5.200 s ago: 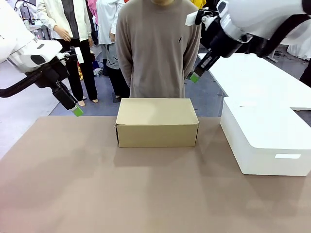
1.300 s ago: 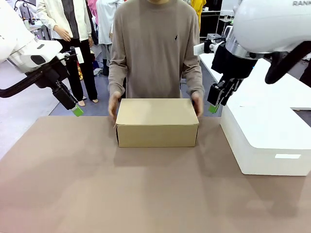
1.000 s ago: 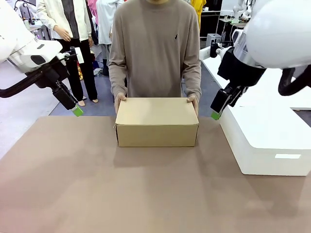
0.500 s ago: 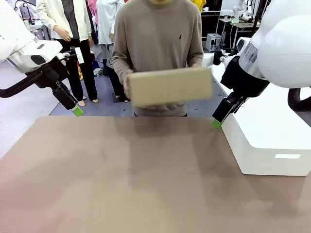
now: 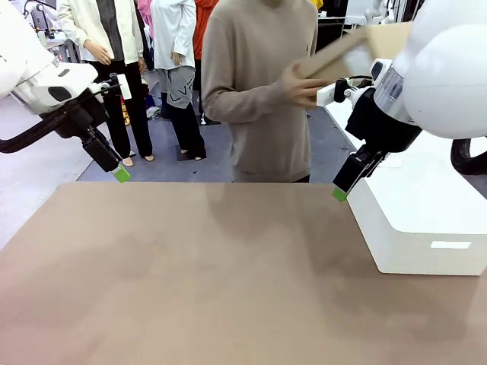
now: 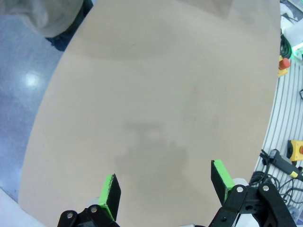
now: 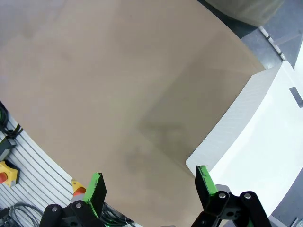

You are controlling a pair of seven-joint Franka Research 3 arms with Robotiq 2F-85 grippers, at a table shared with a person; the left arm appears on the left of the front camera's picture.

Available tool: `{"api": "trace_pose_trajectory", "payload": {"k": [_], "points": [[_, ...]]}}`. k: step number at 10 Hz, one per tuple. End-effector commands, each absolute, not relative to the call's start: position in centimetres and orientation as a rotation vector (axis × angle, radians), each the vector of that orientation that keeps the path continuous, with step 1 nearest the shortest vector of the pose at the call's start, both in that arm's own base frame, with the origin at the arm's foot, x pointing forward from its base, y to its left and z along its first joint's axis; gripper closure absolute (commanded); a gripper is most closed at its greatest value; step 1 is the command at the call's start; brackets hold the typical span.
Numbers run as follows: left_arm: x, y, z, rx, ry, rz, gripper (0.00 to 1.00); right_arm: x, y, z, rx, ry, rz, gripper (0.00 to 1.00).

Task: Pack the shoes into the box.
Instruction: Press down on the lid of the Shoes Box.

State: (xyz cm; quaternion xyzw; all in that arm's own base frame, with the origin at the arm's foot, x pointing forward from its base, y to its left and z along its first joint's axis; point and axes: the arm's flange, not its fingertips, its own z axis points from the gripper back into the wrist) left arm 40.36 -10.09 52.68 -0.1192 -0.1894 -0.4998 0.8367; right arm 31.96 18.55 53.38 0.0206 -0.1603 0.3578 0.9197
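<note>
The person's hand (image 5: 303,85) is holding the box (image 5: 358,47) up off the table (image 5: 228,274) beyond its far right corner, seemingly to carry it aside, while the left gripper (image 6: 165,187) and right gripper (image 7: 149,187) are hovering empty, fingers apart

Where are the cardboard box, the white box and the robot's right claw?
cardboard box (image 5: 346,52), front view, its tan underside, held up by the person.
white box (image 5: 426,209), front view, its top.
right gripper (image 7: 147,184), right wrist view, between its green fingertips.
</note>
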Motion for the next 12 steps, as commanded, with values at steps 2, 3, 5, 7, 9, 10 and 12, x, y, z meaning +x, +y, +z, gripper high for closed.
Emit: {"api": "trace_pose_trajectory", "payload": {"k": [2, 3, 5, 7, 9, 10, 12], "points": [[40.29, -9.87, 52.63, -0.238, -0.401, -1.057, 0.00, 32.12, 18.62, 53.67, 0.036, -0.325, 0.732, 0.00], [40.29, -9.87, 52.63, -0.238, -0.401, -1.057, 0.00, 32.12, 18.62, 53.67, 0.036, -0.325, 0.732, 0.00], [40.29, -9.87, 52.63, -0.238, -0.401, -1.057, 0.00, 32.12, 18.62, 53.67, 0.036, -0.325, 0.732, 0.00], [40.29, -9.87, 52.63, -0.238, -0.401, -1.057, 0.00, 32.12, 18.62, 53.67, 0.036, -0.325, 0.732, 0.00], [40.29, -9.87, 52.63, -0.238, -0.401, -1.057, 0.00, 32.12, 18.62, 53.67, 0.036, -0.325, 0.732, 0.00], [40.29, -9.87, 52.63, -0.238, -0.401, -1.057, 0.00, 32.12, 18.62, 53.67, 0.036, -0.325, 0.732, 0.00], [40.29, -9.87, 52.63, -0.238, -0.401, -1.057, 0.00, 32.12, 18.62, 53.67, 0.036, -0.325, 0.732, 0.00]]}}
